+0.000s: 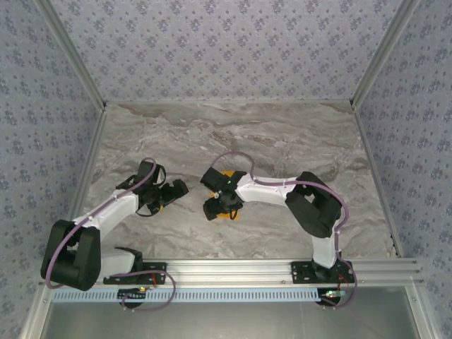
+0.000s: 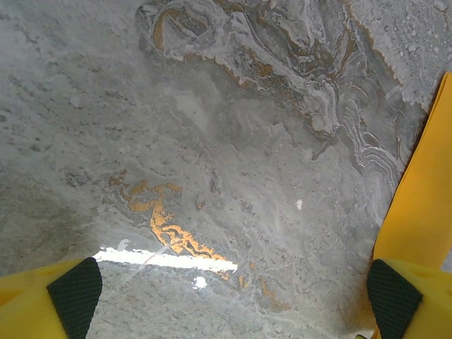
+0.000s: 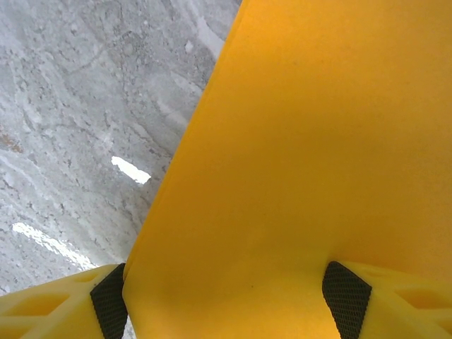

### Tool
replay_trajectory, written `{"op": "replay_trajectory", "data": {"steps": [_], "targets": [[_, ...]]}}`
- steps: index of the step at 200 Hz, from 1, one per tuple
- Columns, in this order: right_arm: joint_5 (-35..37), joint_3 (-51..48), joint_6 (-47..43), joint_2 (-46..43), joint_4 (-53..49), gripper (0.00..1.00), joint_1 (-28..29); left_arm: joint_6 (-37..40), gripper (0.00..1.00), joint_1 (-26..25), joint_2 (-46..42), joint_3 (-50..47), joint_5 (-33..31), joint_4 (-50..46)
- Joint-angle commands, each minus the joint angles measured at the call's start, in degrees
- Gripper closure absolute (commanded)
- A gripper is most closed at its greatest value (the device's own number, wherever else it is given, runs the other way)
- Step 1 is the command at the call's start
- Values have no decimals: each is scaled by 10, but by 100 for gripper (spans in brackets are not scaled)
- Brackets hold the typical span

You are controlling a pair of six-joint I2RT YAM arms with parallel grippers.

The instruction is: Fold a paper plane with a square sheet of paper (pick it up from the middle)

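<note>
The bright-orange sheet of paper (image 3: pixel 311 141) lies on the marble table (image 1: pixel 282 141), and its left edge runs slantwise toward my right gripper. My right gripper (image 3: pixel 227 300) sits low over it with its jaws wide apart. The paper spans the gap and reaches both black pads (image 3: pixel 109 302). From above, the right gripper (image 1: pixel 217 201) hides most of the sheet, leaving small orange bits (image 1: pixel 227 174) showing. My left gripper (image 2: pixel 233 304) stands open over bare marble, a little left of the paper (image 2: pixel 424 176). Nothing is between its pads (image 2: pixel 74 296). From above it (image 1: pixel 173 191) sits just left of the right gripper.
Patterned walls close in the table on the left, back and right. An aluminium rail (image 1: pixel 247 272) with both arm bases runs along the near edge. Bare marble stretches behind and to the right of the grippers.
</note>
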Motion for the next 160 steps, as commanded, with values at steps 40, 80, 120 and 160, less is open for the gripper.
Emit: {"op": "replay_trajectory", "data": {"steps": [40,80,120,160], "targets": [[-52,-53,-13,18,13,20,-19,-1,1,2,3,8,16,-1],[-58,-62,-10,17,19,20,-28,-1,1,2,4,8,19,0],[-70,-67,-10,18,26,19,-34,0,1,2,5,7,21,2],[-75,-72,-7,20,31,18,-38,1,1,2,6,6,23,3]]}}
